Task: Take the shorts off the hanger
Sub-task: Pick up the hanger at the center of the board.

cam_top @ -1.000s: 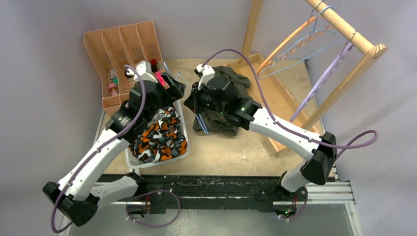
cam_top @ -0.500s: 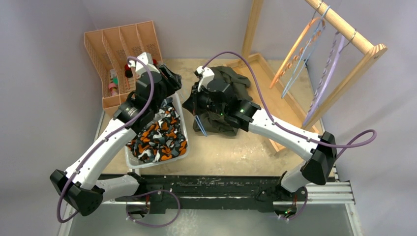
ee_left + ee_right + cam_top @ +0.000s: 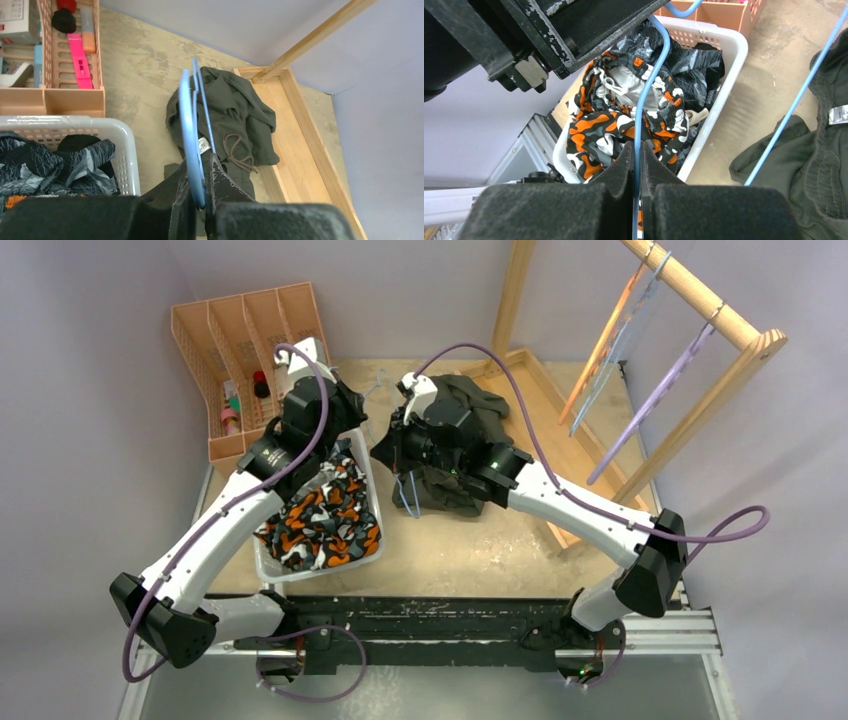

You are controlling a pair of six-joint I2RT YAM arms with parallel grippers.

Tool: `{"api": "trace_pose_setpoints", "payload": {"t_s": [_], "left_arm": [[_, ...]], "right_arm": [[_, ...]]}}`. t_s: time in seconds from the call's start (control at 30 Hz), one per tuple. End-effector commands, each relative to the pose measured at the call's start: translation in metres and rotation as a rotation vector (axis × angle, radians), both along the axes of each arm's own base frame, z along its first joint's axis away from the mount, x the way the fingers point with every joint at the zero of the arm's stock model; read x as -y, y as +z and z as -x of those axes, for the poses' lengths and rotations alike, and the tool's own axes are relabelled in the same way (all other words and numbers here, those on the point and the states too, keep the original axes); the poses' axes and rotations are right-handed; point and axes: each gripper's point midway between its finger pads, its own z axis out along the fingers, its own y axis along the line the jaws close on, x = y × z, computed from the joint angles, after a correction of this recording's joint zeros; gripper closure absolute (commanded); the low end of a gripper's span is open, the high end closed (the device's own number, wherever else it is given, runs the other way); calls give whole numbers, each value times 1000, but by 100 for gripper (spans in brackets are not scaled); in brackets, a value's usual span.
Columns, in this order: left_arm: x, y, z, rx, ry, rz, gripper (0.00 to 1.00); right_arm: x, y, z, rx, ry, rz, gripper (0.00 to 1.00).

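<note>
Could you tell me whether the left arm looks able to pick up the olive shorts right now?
Probably not yet: the left gripper is shut on the blue hanger, which the right gripper also pinches, and in the top view the right arm hangs over the olive shorts.

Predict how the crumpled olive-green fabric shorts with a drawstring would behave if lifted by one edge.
Probably floppy: the olive-green shorts lie in soft folds on the tan table, so they would likely drape and hang. Probably light for their size, being what looks like thin cloth. The loose drawstring might dangle and snag on the blue hanger.
</note>
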Motion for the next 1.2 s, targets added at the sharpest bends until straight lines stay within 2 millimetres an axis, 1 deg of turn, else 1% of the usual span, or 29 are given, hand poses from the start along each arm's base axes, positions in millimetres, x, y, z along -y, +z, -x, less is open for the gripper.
{"api": "trace_pose_setpoints", "payload": {"t_s": [0.0,0.03,0.07,0.13,0.17,0.2,0.3,0.33,0.37,0.4,0.5,0.53,0.6,0.67,0.77,0.83,0.87,0.97,1.03,1.13,1.17], "left_arm": [[7,40,5,77,-75,-6,100],[7,41,4,73,-77,-14,100],[7,43,3,75,-76,-28,100],[3,48,3,83,-66,-52,100],[1,52,3,86,-60,-65,100],[-1,55,2,88,-56,-83,100],[-3,69,2,100,-70,-140,100],[-1,73,2,105,-95,-162,100],[2,83,2,116,-119,-176,100],[4,85,2,107,-137,-192,100],[10,94,2,100,-184,-227,100],[12,97,2,103,-197,-233,100],[18,105,3,117,-233,-237,100],[22,111,2,127,-255,-237,100],[24,115,-1,134,-259,-245,100],[25,119,-3,140,-260,-249,100],[25,120,-4,142,-259,-251,100],[28,120,-6,140,-269,-255,100],[29,119,-7,138,-272,-259,100],[27,118,-12,135,-255,-274,100],[26,118,-14,132,-243,-280,100]], "right_arm": [[-2,54,6,80,26,-140,99],[-3,57,9,85,43,-156,98],[-4,59,12,88,59,-168,94],[-4,65,17,85,80,-186,73],[-3,68,20,88,91,-183,66],[-1,70,22,92,98,-177,62],[11,76,28,104,90,-166,41],[14,76,29,109,89,-161,37],[17,75,32,113,93,-152,34],[20,73,34,116,101,-140,31],[26,70,39,154,129,-117,28],[23,70,47,155,171,-132,28],[14,71,71,107,290,-205,28],[10,76,75,58,291,-264,29],[-2,98,83,61,353,-391,32],[-10,102,82,13,357,-441,36],[-14,104,83,16,374,-448,37],[-20,104,83,7,383,-464,38],[-25,96,77,-38,360,-446,38],[-35,87,82,-93,399,-441,38],[-37,82,79,-112,386,-441,38]]}}
